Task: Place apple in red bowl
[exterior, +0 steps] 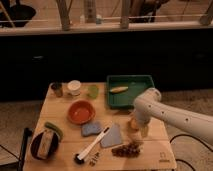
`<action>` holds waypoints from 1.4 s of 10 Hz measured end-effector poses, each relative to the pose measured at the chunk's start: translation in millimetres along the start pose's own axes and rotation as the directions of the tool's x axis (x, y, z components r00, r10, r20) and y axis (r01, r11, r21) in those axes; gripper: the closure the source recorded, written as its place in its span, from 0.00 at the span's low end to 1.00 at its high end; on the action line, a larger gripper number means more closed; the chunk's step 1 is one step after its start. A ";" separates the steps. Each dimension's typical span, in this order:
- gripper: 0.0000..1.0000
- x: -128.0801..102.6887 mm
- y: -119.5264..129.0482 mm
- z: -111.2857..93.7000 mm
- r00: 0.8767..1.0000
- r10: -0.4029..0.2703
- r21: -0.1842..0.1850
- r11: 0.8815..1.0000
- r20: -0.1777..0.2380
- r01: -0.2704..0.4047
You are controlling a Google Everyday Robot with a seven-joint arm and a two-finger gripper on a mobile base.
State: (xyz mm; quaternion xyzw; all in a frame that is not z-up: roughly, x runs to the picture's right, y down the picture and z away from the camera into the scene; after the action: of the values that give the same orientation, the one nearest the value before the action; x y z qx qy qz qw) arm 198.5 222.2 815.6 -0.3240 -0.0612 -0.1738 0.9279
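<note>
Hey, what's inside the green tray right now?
One yellow banana lies in the green tray. The arm hides its near right corner. The gripper is down by the apple, in front of the tray.

"How was the light?"

"Dim and warm. It fell from above onto the wooden table [61, 107], and my white arm [172, 116] caught the most of it."

"Any shadow?"

"My gripper [136, 125] hung low at the table's right side, just below the green tray [120, 100], in its own murk. The dark wall [100, 55] behind was nearly black."
</note>
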 end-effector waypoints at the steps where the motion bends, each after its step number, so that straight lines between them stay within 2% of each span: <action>1: 0.20 1.4 1.6 1.9 1.000 0.002 -0.002 1.000 0.000 -0.002; 10: 0.20 2.6 12.9 18.8 1.000 0.003 -0.021 1.000 0.003 -0.003; 13: 0.24 3.4 16.8 22.6 1.000 0.003 -0.027 1.000 0.002 -0.002; 14: 0.33 4.9 19.9 23.4 1.000 0.008 -0.027 1.000 0.003 -0.007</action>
State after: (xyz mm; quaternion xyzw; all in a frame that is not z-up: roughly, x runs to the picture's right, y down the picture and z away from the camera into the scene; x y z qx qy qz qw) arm 210.2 249.9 823.5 -0.3372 -0.0589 -0.1707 0.9240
